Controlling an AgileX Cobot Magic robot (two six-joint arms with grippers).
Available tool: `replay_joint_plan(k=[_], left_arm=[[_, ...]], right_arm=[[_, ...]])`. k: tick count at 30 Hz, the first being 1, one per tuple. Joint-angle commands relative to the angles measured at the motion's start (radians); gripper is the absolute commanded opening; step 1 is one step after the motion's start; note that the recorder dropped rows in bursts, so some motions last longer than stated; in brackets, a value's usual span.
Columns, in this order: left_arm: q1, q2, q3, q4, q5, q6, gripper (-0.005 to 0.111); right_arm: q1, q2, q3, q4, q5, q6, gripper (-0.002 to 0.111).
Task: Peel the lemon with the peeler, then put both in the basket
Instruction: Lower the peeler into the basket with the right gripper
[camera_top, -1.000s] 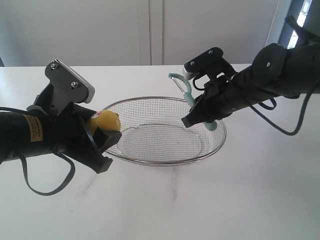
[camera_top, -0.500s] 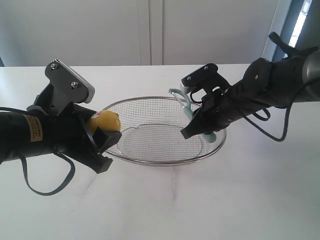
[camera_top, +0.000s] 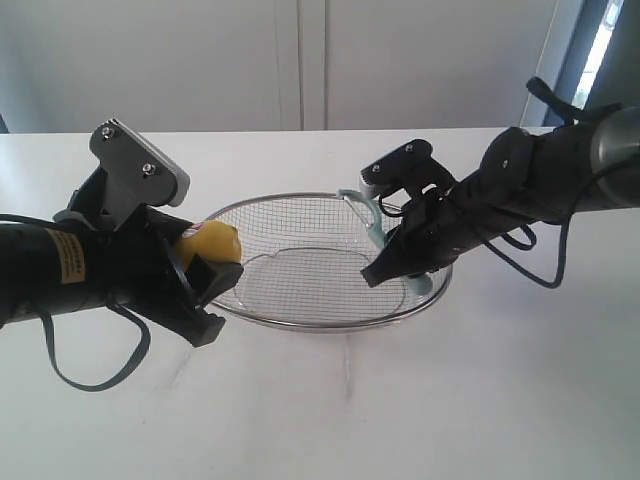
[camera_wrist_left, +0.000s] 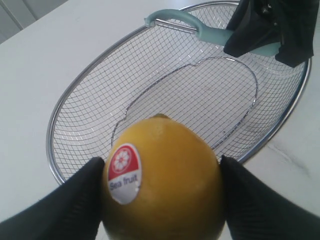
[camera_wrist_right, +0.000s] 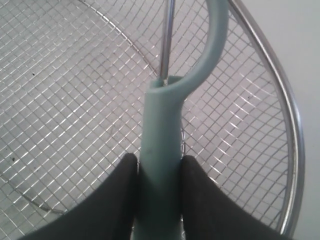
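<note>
We find the left gripper (camera_wrist_left: 162, 210) clamped on the lemon (camera_wrist_left: 165, 165), at the rim of the basket (camera_top: 310, 327), with skin and sticker apparently intact. The right gripper (camera_wrist_right: 159, 200) pinches the peeler (camera_wrist_right: 160, 125) handle above the mesh. Risk, in our judgement: released here, the lemon could roll outside the basket.

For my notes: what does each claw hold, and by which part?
Left claw: lemon, by its sides. Right claw: peeler, by its handle.
</note>
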Motion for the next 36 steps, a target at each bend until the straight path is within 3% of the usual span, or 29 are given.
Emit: replay_joint_plan(k=[1,20,36], left_arm=[[-0.004,-0.004,0.001,0.004,-0.016,-0.005,0.0],[-0.004,-0.004,0.001,0.004,-0.016,-0.005,0.0],[-0.004,-0.004,0.001,0.004,-0.016,-0.005,0.0]], right_arm=[[-0.002,0.009,0.004,0.006,-0.013,-0.007,0.0],[0.05,0.048,0.004,0.002,-0.013,-0.036,0.0],[0.05,0.048,0.004,0.002,-0.019,-0.036,0.025]])
